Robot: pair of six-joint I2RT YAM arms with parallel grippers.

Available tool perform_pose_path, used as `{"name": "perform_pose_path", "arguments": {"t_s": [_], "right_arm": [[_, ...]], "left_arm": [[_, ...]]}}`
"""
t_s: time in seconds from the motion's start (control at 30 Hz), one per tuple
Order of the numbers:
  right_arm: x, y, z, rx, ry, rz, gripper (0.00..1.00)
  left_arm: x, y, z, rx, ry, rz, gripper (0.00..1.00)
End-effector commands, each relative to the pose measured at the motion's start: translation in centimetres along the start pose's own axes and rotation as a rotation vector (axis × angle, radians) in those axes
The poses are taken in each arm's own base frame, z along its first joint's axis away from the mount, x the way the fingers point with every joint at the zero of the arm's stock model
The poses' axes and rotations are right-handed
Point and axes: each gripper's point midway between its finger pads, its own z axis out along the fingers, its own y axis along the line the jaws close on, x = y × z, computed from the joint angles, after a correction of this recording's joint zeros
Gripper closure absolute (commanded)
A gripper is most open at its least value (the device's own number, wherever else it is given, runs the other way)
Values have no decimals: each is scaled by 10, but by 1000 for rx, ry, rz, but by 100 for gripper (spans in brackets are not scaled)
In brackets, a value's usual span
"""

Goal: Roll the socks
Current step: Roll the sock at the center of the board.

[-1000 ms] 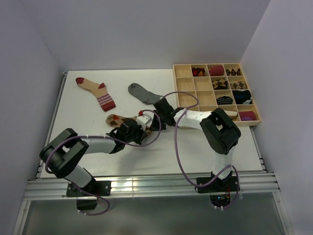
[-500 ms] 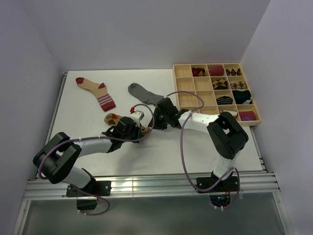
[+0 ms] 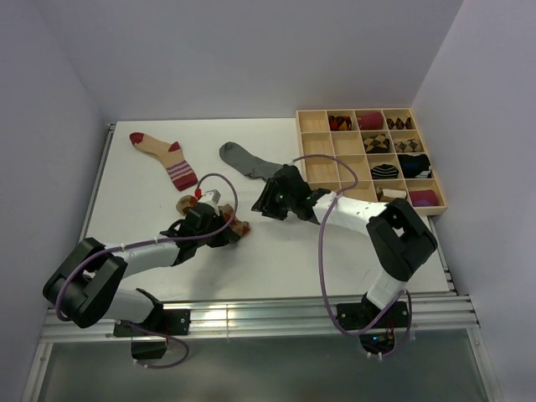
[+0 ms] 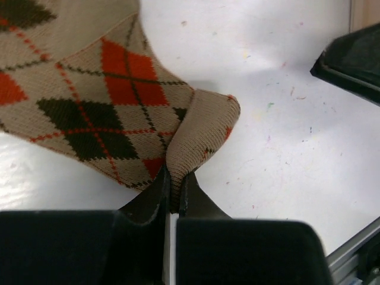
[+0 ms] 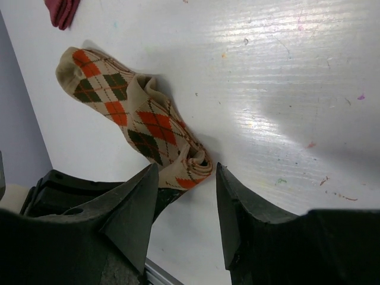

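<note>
White desk (image 3: 285,251) nearest: the left fingers (image 4: 161,189) pinch the argyle sock (image 4: 119,101) at its folded edge, its far end cut off. Close by, the right fingers (image 3: 266,203) hang spread, seemingly clear of it. Beyond lie the grey sock (image 3: 243,159) and beige sock (image 3: 163,155). Since earlier, the left arm has dragged leftward.

The tan argyle sock (image 4: 119,107) bears red and dark brown diamonds.
</note>
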Motion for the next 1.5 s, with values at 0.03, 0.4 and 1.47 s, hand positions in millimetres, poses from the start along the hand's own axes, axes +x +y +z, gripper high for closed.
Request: {"name": "perform_pose_path", "arguments": {"t_s": [0.03, 0.4, 1.47], "right_arm": [[12, 9, 7, -49, 36, 1, 48], [50, 6, 24, -23, 140, 7, 47], [69, -5, 60, -2, 177, 28, 100]], "left_arm": [[-5, -2, -6, 35, -28, -141, 98], [10, 15, 0, 27, 42, -243, 98], [15, 24, 4, -7, 98, -312, 65]]}}
